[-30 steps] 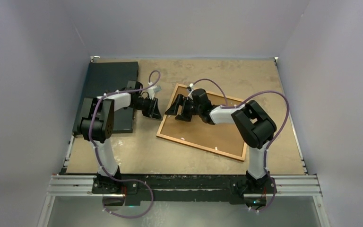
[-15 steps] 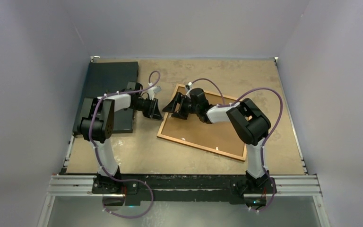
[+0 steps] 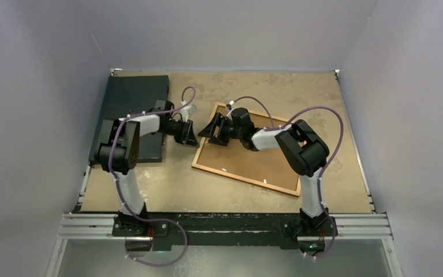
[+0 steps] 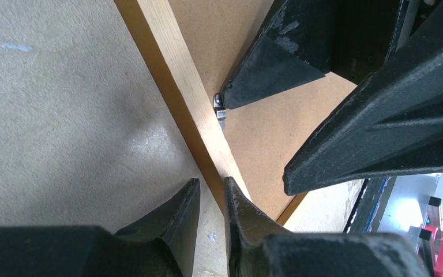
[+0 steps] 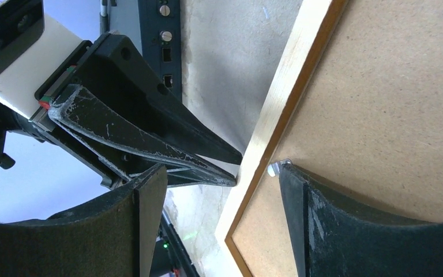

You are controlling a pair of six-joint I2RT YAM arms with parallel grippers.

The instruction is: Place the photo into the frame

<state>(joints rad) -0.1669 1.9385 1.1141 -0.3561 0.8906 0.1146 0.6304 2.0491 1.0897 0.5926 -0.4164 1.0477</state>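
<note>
The frame [image 3: 245, 178] lies face down on the table with a plain brown backing board [image 3: 259, 161] inside its orange-brown border [image 4: 173, 75]. The photo is hidden or out of view. My left gripper [image 4: 210, 187] is at the frame's left edge, its fingers a narrow gap apart; one tip rests on the border, the other is over the table. Nothing is gripped between them. My right gripper [image 5: 222, 170] stands open astride the same edge [image 5: 288, 86]. Its inner fingertip touches a small metal tab [image 5: 274, 168] on the backing board, and its other finger hangs outside the frame.
A dark grey-black mat [image 3: 132, 109] lies at the far left under the left arm. Both grippers' tips [image 3: 199, 135] are almost nose to nose at the frame's left edge. More small tabs [image 3: 263, 181] line the frame's near border.
My right gripper has shifted slightly left at the frame's left edge and its jaws have narrowed a little. The left arm and the frame have stayed put.
</note>
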